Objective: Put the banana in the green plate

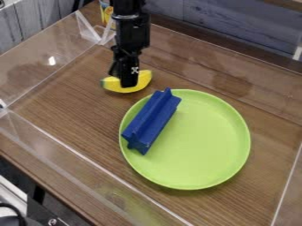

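1. Claw at the end of a black arm points almost straight down, its fingers squeezed in tight on the banana
2. The banana is small and yellow, held in the claw, and part of it is hidden by the fingers
3. It is just beyond the upper-left edge of the green plate, close to the rim but apart from it
4. A blue block lies aslant on the left part of the plate, one end reaching toward the banana
5. Clear plastic walls stand around the bench
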`<action>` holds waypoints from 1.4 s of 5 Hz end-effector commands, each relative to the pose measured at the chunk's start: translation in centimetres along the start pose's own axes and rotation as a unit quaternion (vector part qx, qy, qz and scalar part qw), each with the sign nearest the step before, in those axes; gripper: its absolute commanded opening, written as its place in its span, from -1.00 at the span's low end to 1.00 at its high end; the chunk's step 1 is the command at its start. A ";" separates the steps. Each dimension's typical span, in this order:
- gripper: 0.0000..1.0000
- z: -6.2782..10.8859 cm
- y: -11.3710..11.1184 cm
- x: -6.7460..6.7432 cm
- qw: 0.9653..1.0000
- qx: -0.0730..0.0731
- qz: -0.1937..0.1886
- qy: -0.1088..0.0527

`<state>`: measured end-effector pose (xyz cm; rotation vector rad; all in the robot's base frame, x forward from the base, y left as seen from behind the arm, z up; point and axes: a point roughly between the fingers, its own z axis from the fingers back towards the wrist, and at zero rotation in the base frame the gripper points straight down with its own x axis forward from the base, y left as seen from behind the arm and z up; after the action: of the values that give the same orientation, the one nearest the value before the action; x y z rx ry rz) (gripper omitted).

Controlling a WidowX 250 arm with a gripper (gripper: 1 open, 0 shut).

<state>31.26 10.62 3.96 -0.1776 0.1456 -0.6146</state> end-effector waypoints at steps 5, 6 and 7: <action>-1.00 5.2 -5.3 1.4 0.996 0.048 0.056 -0.049; -1.00 4.6 -9.1 2.2 0.997 0.048 0.029 -0.048; -1.00 4.8 -10.2 2.6 0.997 0.050 0.015 -0.048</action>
<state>28.30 1.57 8.54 -0.1337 0.0911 -0.5741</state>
